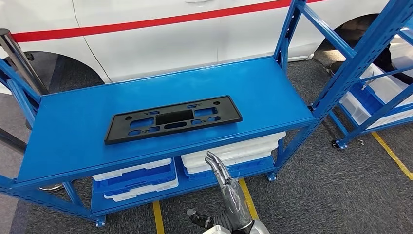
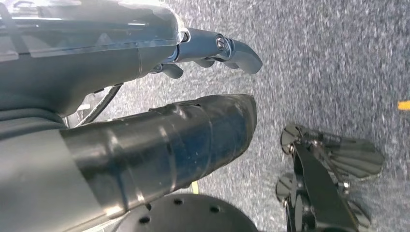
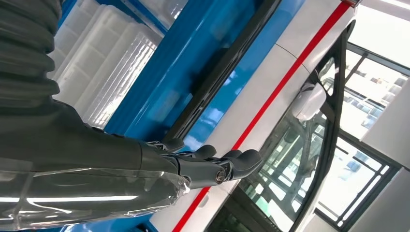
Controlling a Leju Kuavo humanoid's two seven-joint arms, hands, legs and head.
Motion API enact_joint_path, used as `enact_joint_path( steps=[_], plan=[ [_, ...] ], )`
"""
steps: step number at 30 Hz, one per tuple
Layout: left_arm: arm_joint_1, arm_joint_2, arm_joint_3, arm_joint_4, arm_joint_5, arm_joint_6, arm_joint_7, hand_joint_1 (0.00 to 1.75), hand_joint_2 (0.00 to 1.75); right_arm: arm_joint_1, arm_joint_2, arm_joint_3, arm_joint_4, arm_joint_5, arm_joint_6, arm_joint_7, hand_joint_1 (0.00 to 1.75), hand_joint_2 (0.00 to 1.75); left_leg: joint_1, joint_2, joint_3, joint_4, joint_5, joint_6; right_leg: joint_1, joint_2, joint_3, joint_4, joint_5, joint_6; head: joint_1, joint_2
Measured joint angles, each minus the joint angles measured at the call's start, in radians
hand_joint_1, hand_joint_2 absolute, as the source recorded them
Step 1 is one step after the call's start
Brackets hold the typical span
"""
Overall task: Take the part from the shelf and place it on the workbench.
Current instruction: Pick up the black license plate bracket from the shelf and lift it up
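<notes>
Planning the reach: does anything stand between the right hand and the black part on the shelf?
Nothing visible does. The black part lies alone on the blue shelf; the right hand is below the front edge, with open air between.

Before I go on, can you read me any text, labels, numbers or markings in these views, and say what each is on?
None can be read.
Flat black plastic part with cut-outs on the blue metal shelf: no label or lettering.
White car with a red stripe: no lettering.
White plastic bins below: no tags.
Yellow floor line: a plain line.
</notes>
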Motion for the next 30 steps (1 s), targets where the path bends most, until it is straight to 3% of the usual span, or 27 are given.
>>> enact_joint_path(
  steps=[3,4,5,6,9,11,15,17,19,20,21,23,25,27,28,30],
  plan=[
    [0.001,0.001,0.0,0.0,0.0,0.0,0.0,0.0,0.0,0.0,0.0,0.0,0.0,0.001,0.0,0.0,0.0,1.75,0.002,-0.002,-0.075,0.169,-0.093,-0.006,-0.001,-0.003,0.003,-0.005,0.002,-0.013,-0.001,0.0],
    [0.002,0.001,0.0,0.0,0.0,0.0,0.0,0.0,0.0,0.0,0.0,0.0,0.001,0.001,0.0,0.0,0.0,1.75,0.002,-0.002,-0.101,0.224,-0.112,-0.008,0.001,-0.003,0.003,-0.003,0.001,-0.015,-0.001,0.0],
    [0.002,0.001,0.0,0.0,0.0,0.0,0.0,0.0,0.0,0.0,0.0,0.0,0.001,0.001,0.0,0.0,0.0,1.75,0.002,-0.002,-0.113,0.25,-0.112,-0.008,0.002,-0.002,0.002,-0.001,0.0,-0.016,-0.001,0.0],
    [0.002,0.001,0.0,0.0,0.0,0.0,0.0,0.0,0.0,0.0,0.0,0.0,0.002,0.001,0.0,0.0,0.0,1.75,0.002,-0.002,-0.107,0.237,-0.093,-0.009,0.002,-0.001,0.003,0.002,-0.002,-0.016,-0.001,0.0],
    [0.002,0.002,0.0,0.0,0.0,0.0,0.001,0.0,0.0,-0.002,0.0,0.0,0.003,0.044,-0.026,0.022,0.0,1.75,0.001,-0.002,-0.02,0.052,-0.001,-0.004,0.003,0.003,0.002,0.016,-0.012,-0.008,-0.001,0.0],
    [0.0,0.003,-0.001,0.0,-0.001,-0.001,0.005,0.0,0.0,-0.012,-0.002,0.0,0.011,0.195,-0.11,0.106,0.0,1.75,-0.001,-0.004,0.006,-0.009,0.013,0.004,0.006,0.004,-0.002,0.023,-0.015,0.001,0.0,0.0],
    [-0.002,0.002,-0.004,0.0,-0.003,-0.009,0.015,0.0,0.0,-0.042,-0.003,-0.002,0.05,0.709,-0.271,0.355,0.0,1.75,0.0,-0.001,0.007,-0.019,0.021,0.024,0.004,0.005,-0.011,0.039,-0.028,0.02,0.0,0.0],
    [-0.003,0.001,-0.005,0.0,-0.004,-0.013,0.018,0.0,0.0,-0.045,-0.003,-0.007,0.061,0.856,-0.284,0.423,0.0,1.75,0.002,0.001,0.008,-0.023,0.024,0.034,0.0,0.003,-0.049,0.124,-0.079,0.029,0.0,0.0],
    [-0.003,0.002,-0.007,0.0,-0.004,-0.014,0.02,0.0,0.0,-0.042,-0.006,-0.012,0.072,0.935,-0.287,0.487,0.0,1.75,0.001,0.001,0.007,-0.022,0.023,0.038,-0.005,0.002,-0.112,0.253,-0.134,0.036,0.0,0.0],
    [-0.003,0.002,-0.008,0.0,-0.004,-0.014,0.02,0.0,0.0,-0.04,-0.009,-0.014,0.078,0.959,-0.287,0.515,0.0,1.75,0.001,0.001,0.007,-0.022,0.023,0.038,-0.007,0.001,-0.132,0.292,-0.14,0.038,0.0,0.0],
    [-0.003,0.003,-0.009,0.0,-0.004,-0.014,0.021,0.0,0.0,-0.041,-0.014,-0.015,0.083,0.971,-0.287,0.539,0.0,1.75,0.001,0.001,0.007,-0.022,0.023,0.038,-0.009,0.001,-0.135,0.293,-0.126,0.038,0.0,0.0],
    [-0.004,0.002,-0.012,0.0,-0.005,-0.016,0.022,0.0,0.0,-0.061,-0.036,-0.011,0.092,0.978,-0.279,0.61,0.0,1.75,0.001,0.0,0.011,-0.022,0.021,0.036,-0.01,0.0,-0.088,0.187,-0.056,0.035,0.0,0.0],
    [-0.007,0.002,-0.018,0.0,-0.007,-0.018,0.022,0.0,0.0,-0.134,-0.08,0.024,0.1,0.979,-0.249,0.77,0.0,1.75,-0.002,0.001,0.011,-0.021,0.02,0.029,-0.007,0.001,-0.033,0.065,-0.007,0.029,0.0,0.0],
    [-0.01,0.002,-0.024,0.0,-0.008,-0.019,0.022,0.0,0.0,-0.241,-0.132,0.105,0.11,0.98,-0.209,0.945,0.0,1.75,-0.003,0.004,0.008,-0.022,0.022,0.019,-0.001,0.003,-0.019,0.025,-0.001,0.023,0.0,0.0],
    [-0.013,0.002,-0.026,0.0,-0.009,-0.019,0.022,0.0,0.0,-0.288,-0.154,0.155,0.115,0.98,-0.194,0.993,0.0,1.75,-0.003,0.005,0.008,-0.024,0.023,0.013,0.0,0.004,-0.021,0.02,0.002,0.018,0.0,0.0],
    [-0.016,0.003,-0.028,0.0,-0.009,-0.019,0.022,0.0,0.0,-0.348,-0.183,0.244,0.123,0.982,-0.176,1.012,0.0,1.75,0.0,0.004,0.005,-0.015,0.015,0.003,-0.003,0.002,-0.014,0.007,0.008,0.006,0.0,0.0]
  ],
)
